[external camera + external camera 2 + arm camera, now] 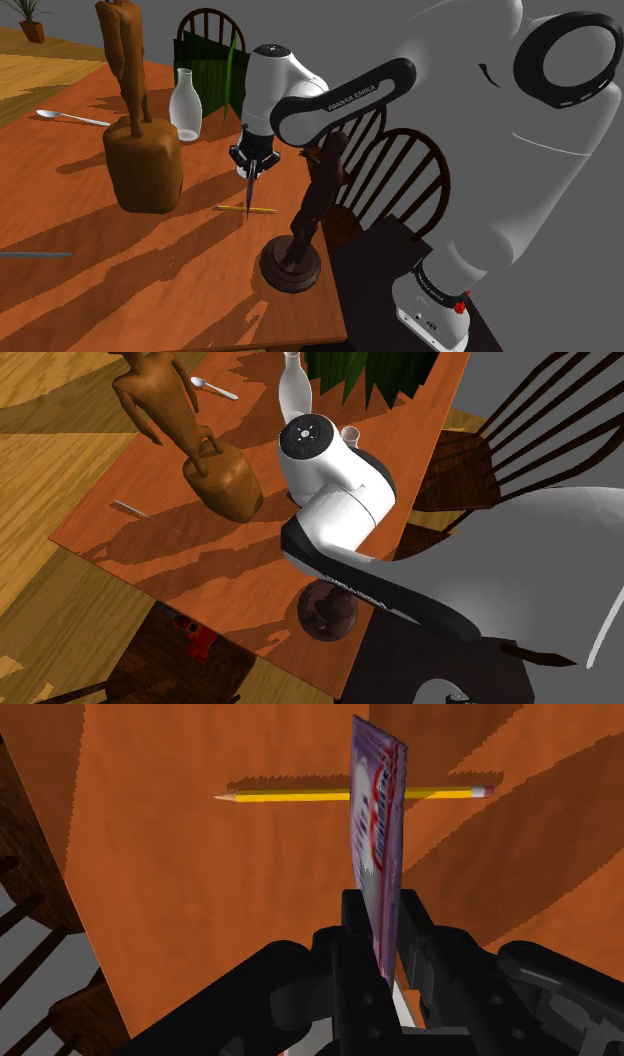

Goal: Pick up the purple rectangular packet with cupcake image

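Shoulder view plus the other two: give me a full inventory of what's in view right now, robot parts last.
packet: one, purple, clasped in the pincer, over the pencil
pencil: one, yellow, flat on the table
large figure: one, tan-brown, on a blocky base, mid-table
dark figurine: one, dark brown, round base, near the table edge
bottle: one, pale, beyond the large figure
spoon: one, light grey, shoulder view's left
thin utensil: one, grey, table's left edge
green object: one, behind the bottle
chairs: at least two, dark wood
potted plant: one, on the floor
table: one, orange-brown
arm: one, white
pincer: one, black, shut on the packet
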`<state>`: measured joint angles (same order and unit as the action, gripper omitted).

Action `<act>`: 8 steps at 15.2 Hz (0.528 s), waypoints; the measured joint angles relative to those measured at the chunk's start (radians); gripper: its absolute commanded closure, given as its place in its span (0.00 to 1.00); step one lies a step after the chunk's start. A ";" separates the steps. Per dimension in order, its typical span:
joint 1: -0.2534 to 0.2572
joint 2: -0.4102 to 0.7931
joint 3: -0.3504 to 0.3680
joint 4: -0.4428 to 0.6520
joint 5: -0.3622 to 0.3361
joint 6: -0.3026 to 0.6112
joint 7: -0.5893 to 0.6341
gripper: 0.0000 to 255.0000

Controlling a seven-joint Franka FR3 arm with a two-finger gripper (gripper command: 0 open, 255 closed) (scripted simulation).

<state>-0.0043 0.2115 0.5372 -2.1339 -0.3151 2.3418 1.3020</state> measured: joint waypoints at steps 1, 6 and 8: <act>-0.002 -0.007 0.002 0.005 0.008 -0.011 -0.007 1.00; -0.010 -0.050 0.014 0.025 0.049 -0.064 -0.039 1.00; -0.014 -0.068 0.018 0.034 0.066 -0.086 -0.053 1.00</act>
<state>-0.0180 0.1437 0.5549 -2.1003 -0.2495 2.2553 1.2491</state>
